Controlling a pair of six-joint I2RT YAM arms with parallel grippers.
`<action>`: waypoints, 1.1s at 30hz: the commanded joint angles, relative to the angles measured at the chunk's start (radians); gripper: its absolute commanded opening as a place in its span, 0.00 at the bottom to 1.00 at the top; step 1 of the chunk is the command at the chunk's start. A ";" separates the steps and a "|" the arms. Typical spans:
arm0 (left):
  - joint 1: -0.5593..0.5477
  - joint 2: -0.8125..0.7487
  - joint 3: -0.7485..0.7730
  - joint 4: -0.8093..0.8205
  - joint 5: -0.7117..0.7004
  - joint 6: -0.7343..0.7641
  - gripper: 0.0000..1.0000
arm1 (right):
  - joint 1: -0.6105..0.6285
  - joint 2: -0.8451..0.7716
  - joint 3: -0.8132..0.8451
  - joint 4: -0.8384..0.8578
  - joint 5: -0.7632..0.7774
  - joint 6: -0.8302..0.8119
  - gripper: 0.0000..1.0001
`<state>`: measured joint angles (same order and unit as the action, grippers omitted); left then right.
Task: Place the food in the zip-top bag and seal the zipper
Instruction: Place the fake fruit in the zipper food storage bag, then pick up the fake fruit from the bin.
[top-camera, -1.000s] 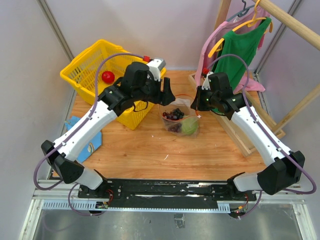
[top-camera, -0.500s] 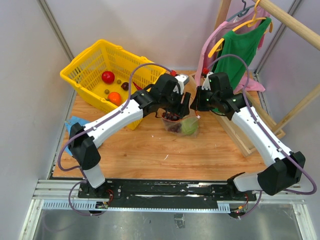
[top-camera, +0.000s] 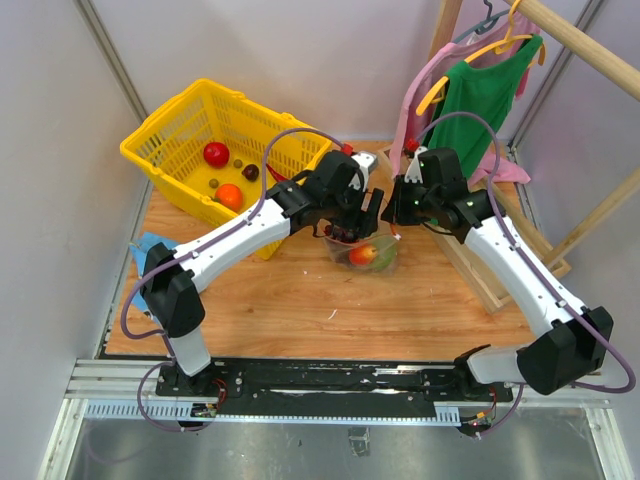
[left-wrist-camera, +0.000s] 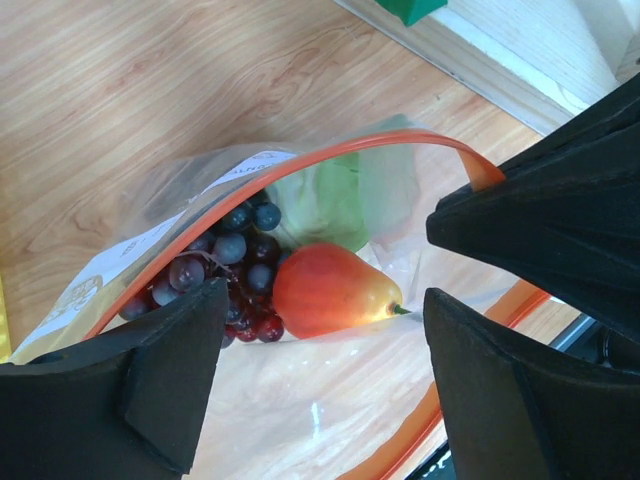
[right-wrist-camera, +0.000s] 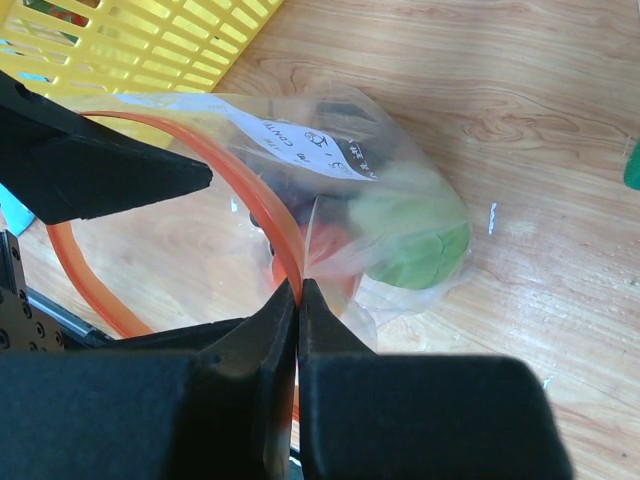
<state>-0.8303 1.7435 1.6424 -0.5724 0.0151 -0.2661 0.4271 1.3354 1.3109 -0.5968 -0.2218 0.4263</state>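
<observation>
The right gripper (right-wrist-camera: 298, 300) was pinched closed on the thin red-orange zipper strip (right-wrist-camera: 255, 200) of the crinkly clear plastic bag (left-wrist-camera: 180, 190), whose mouth faced up. The left gripper (left-wrist-camera: 325, 330) hung above it, spread wide and empty. Inside, a red-orange pear-shaped toy fruit (left-wrist-camera: 325, 290) lay lengthwise across the mouth, stem toward the right gripper, touching the dark purple grape bunch (left-wrist-camera: 215, 265) and the light-green ball (left-wrist-camera: 320, 205).

Bright, even light fell from above. Soft white glare lay on the crinkly clear plastic zip-top bag (top-camera: 372, 262), and only faint shadows showed beside it on the pale wooden surface (top-camera: 300, 300). At its mouth, the black right hand (right-wrist-camera: 297, 295) looked blurred and featureless.
</observation>
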 joint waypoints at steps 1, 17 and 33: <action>-0.008 -0.024 0.010 -0.021 -0.032 0.010 0.83 | -0.011 -0.026 -0.017 0.009 -0.010 0.012 0.03; 0.032 -0.160 0.063 -0.130 -0.290 0.031 0.95 | -0.011 -0.029 -0.017 0.007 -0.005 0.005 0.03; 0.398 -0.155 0.020 -0.248 -0.376 -0.056 0.96 | -0.011 -0.029 -0.015 0.006 -0.005 0.001 0.03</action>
<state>-0.5034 1.5681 1.6524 -0.7746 -0.3027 -0.2947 0.4271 1.3273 1.3003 -0.5964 -0.2249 0.4267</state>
